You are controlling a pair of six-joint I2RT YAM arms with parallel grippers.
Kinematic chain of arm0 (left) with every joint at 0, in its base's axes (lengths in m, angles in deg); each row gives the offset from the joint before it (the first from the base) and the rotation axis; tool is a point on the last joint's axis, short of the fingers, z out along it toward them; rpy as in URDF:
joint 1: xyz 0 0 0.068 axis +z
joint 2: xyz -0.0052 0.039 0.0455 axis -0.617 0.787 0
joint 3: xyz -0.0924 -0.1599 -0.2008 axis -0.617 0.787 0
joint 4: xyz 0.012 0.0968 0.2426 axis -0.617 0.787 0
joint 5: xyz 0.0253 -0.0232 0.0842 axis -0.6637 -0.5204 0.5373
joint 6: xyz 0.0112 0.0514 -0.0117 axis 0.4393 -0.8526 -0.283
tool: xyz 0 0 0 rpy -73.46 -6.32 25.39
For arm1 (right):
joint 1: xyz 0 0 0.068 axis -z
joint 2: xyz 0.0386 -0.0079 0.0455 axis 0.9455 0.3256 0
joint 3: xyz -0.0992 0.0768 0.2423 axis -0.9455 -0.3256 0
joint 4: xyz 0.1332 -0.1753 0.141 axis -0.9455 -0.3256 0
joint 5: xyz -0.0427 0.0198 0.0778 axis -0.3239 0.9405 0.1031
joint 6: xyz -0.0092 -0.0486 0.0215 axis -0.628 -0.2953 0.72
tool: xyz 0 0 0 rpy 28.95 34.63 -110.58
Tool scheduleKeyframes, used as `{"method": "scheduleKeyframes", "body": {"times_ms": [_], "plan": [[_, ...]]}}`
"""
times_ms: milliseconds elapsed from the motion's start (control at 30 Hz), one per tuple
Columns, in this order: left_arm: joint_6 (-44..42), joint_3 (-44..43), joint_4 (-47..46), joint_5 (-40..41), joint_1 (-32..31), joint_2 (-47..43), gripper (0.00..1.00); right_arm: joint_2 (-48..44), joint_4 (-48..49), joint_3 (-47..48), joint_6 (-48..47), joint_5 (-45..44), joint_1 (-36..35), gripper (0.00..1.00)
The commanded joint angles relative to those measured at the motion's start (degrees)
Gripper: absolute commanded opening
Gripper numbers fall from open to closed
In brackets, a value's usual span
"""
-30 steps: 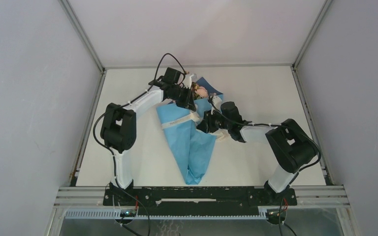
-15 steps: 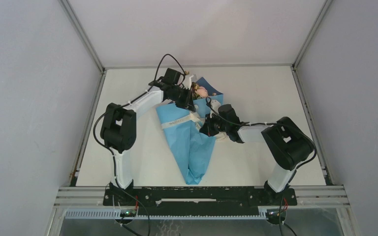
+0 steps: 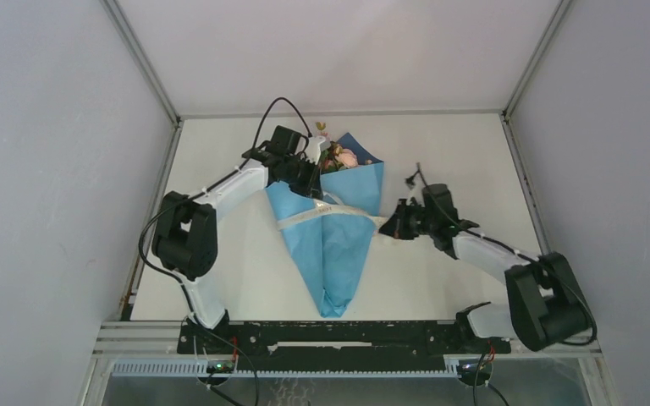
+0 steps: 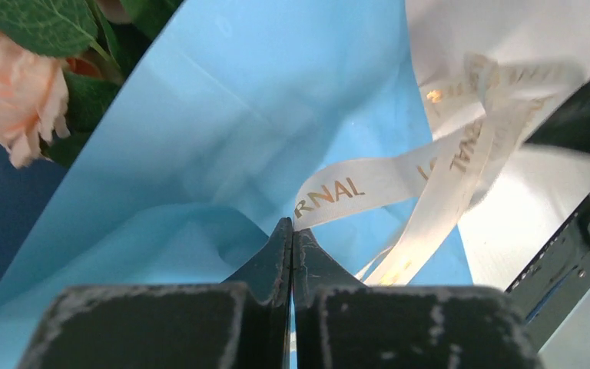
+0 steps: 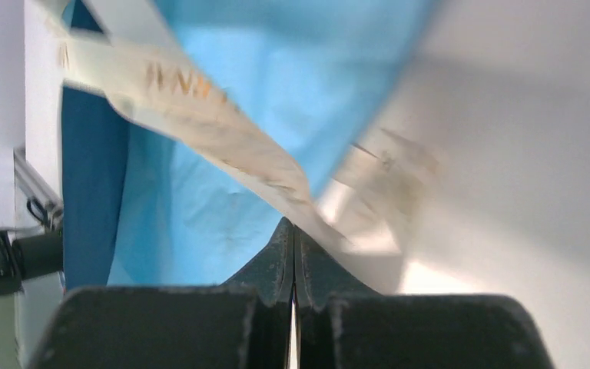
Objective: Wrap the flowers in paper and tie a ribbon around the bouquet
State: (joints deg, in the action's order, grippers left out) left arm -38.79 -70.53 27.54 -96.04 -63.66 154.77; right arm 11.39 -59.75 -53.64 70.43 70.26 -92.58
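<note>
On the counter (image 3: 237, 279) the bouquet (image 3: 330, 245) lies tip toward me, the ribbon (image 4: 330, 192) drawn across its middle. My left hand (image 4: 292, 231) pinches one ribbon end by the flowers (image 3: 344, 158). My right hand (image 5: 292, 234) pinches the other, just off the bouquet's right side. I judge we're cinching the tie, so next my left hand lets go and grips again, then my right does the same.

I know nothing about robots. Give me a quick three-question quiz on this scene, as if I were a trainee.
1. True or false: the ribbon runs across the blue paper cone.
2. Which is nearer the flowers: (a) the left claw or (b) the right claw?
3. Fill in: both claws are ____ on the ribbon.
Key: 1 true; 2 a; 3 shut.
</note>
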Motion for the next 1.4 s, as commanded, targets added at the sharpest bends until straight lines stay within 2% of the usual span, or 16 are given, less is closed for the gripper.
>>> {"method": "scheduleKeyframes", "body": {"times_ms": [0, 133, 300, 433, 533, 700, 833, 1067, 1300, 1367], "plan": [[-5.1, 3.7, -2.3, -1.5, 0.4, -4.6, 0.00, -8.0, -7.2, -2.7, 4.0, 0.1, 9.7, 0.00], [-7.8, 4.6, -3.9, -2.3, 0.4, -5.9, 0.00, -11.3, -10.9, -3.3, 5.4, -0.5, 19.8, 0.00], [-13.7, 7.3, -4.0, -5.3, 1.0, -9.5, 0.00, -12.2, -11.8, -5.0, 7.3, 0.3, 35.7, 0.00], [-17.8, 7.5, 0.4, -8.5, 2.9, -10.1, 0.00, -11.9, -10.3, -6.8, 8.3, 1.3, 43.9, 0.00], [-21.2, 8.7, 5.0, -6.7, 5.5, -10.5, 0.00, -12.5, -8.8, -8.3, 9.0, 2.6, 49.2, 0.00], [-23.7, 14.9, 6.3, 1.1, 14.0, -11.7, 0.00, -12.3, -8.5, -8.9, 8.8, 4.2, 54.5, 0.00], [-29.1, 19.7, 8.2, 8.1, 20.0, -14.1, 0.00, -13.6, -7.0, -10.2, 10.6, 4.1, 59.8, 0.00], [-33.4, 27.3, -2.4, 33.5, 26.8, -15.1, 0.00, -17.4, -7.7, -10.6, 10.4, 3.6, 65.3, 0.00], [-36.8, 28.8, -5.4, 38.1, 29.2, -15.4, 0.00, -18.1, -8.2, -10.3, 10.2, 5.0, 65.2, 0.00], [-37.1, 27.5, -1.1, 32.6, 29.1, -16.3, 0.00, -19.8, -8.3, -9.7, 10.4, 6.2, 63.3, 0.00]]}}
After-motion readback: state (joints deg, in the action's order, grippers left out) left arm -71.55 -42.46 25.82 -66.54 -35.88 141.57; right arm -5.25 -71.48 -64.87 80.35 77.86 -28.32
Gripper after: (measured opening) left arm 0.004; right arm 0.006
